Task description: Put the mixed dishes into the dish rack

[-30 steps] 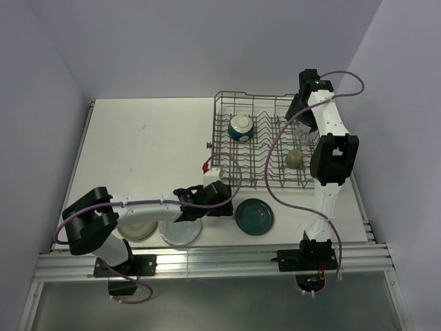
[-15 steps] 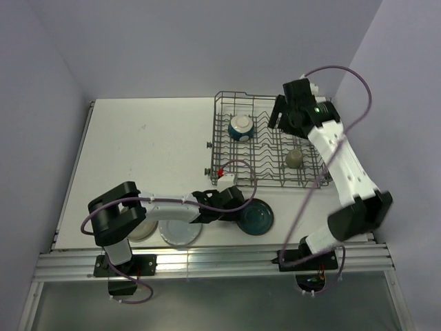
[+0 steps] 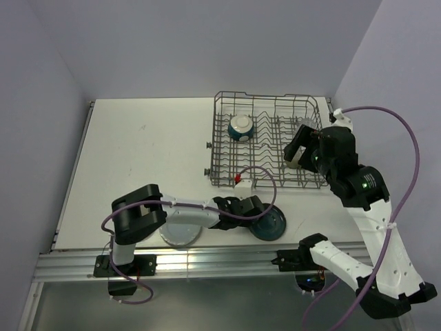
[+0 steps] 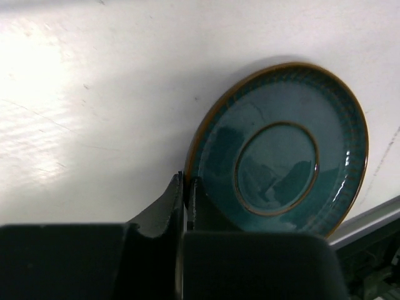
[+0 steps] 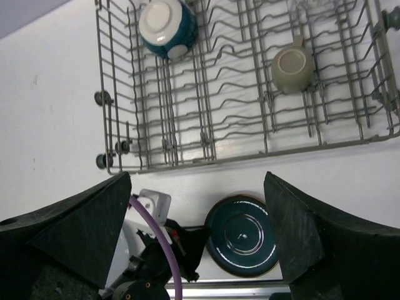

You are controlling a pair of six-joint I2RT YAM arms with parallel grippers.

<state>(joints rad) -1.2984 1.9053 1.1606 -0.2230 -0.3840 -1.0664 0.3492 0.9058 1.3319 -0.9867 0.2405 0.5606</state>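
The dark teal plate (image 3: 270, 223) lies on the table near the front edge, below the dish rack (image 3: 215, 138). My left gripper (image 3: 254, 212) reaches it from the left and is shut on its left rim (image 4: 187, 178); the plate (image 4: 278, 169) fills the left wrist view. In the rack sit the teal bowl (image 5: 167, 25) upside down and the small mug (image 5: 292, 67). A pale blue plate (image 3: 180, 236) lies under my left arm. My right gripper (image 3: 303, 148) hovers over the rack's right part, wide open (image 5: 197, 231) and holding nothing.
The rack (image 5: 219, 125) has several free tine rows between the bowl and the mug. The table's metal front rail (image 3: 207, 258) runs just below the teal plate. A purple cable loops from the left arm over the rack's front edge.
My left gripper has slid right and closed on the teal plate's rim, and the plate has shifted a little right. The right arm has pulled back from the rack's far corner.
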